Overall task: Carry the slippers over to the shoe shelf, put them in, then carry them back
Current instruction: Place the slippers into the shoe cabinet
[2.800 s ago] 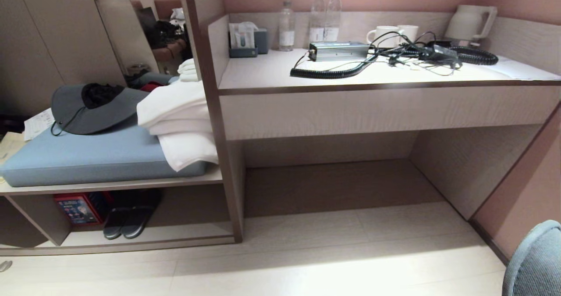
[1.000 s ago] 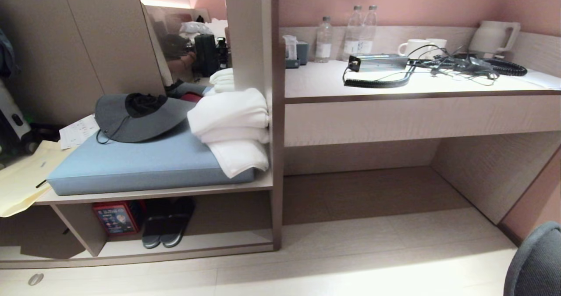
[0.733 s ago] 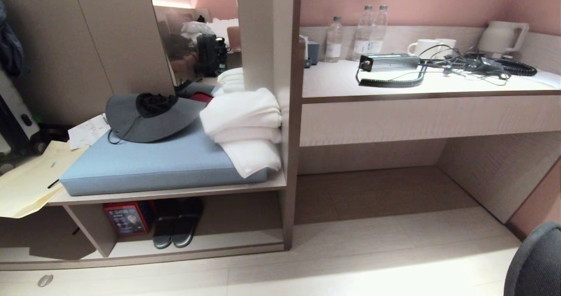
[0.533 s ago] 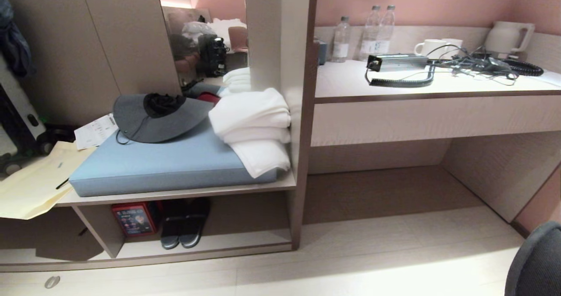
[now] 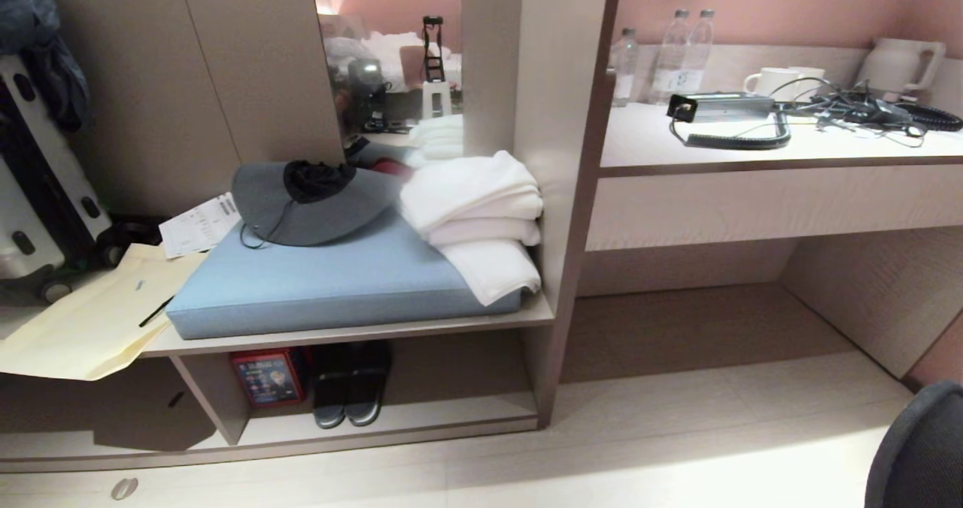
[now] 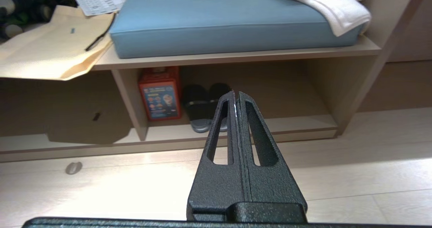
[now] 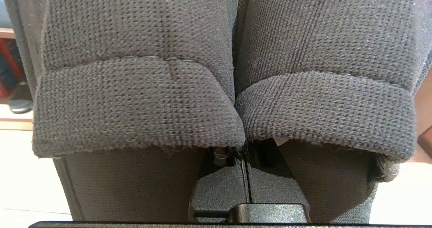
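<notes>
Whole view slides right as camera turns | right gripper (image 7: 248,174) fingers clamp the slippers (image 7: 233,86) | left gripper (image 6: 235,94) fingers pressed together, empty | shoe shelf (image 5: 391,418) ahead; placing, return remain

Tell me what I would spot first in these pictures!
The dark grey slippers fill almost the whole right wrist view, clamped in the right end effector. In the head view the big blue cushion stands out, with a grey hat and folded white towels on it. Below it, in the shoe shelf, sits another dark pair beside a red box.
</notes>
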You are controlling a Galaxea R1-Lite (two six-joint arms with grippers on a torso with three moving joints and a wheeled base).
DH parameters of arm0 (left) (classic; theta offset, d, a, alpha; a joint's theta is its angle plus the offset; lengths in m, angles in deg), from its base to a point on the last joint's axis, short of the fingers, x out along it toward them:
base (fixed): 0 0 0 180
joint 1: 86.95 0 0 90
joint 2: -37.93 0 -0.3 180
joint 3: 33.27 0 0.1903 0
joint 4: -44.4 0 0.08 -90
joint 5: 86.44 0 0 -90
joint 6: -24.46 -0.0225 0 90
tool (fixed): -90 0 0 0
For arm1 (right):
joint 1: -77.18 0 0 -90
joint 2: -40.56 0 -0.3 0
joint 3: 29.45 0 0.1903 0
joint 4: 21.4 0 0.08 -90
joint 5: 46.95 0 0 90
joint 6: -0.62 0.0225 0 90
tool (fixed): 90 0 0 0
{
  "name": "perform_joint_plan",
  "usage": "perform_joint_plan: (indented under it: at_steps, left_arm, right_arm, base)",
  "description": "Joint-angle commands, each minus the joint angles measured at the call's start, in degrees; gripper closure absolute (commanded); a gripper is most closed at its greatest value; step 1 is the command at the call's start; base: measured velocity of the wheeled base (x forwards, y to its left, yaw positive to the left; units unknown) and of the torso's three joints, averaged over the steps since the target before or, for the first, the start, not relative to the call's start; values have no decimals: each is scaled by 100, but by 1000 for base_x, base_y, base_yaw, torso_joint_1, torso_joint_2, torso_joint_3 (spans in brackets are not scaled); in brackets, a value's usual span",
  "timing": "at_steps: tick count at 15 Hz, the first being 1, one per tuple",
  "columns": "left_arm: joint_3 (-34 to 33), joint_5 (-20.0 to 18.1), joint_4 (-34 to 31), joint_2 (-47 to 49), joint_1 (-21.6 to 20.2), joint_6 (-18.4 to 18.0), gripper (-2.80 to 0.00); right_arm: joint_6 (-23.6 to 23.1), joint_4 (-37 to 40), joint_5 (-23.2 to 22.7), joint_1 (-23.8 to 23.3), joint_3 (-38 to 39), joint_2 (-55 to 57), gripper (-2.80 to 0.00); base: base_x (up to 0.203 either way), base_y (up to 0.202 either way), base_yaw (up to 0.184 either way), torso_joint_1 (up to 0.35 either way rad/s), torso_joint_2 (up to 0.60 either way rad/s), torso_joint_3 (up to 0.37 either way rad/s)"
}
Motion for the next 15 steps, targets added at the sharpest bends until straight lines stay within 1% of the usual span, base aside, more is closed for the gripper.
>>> perform_joint_plan:
  at_steps: [1, 15]
  left_arm:
    - [-9, 4, 4, 0, 0, -2, 0]
    - [-5, 4, 4, -6, -5, -31, 0]
  right_arm:
    - [-1, 2, -2, 4, 0, 0, 0]
    - [0, 2, 7, 4, 0, 0, 0]
  base:
    - [0, 191, 0, -1, 7, -1]
    - [0, 195, -2, 4, 3, 1]
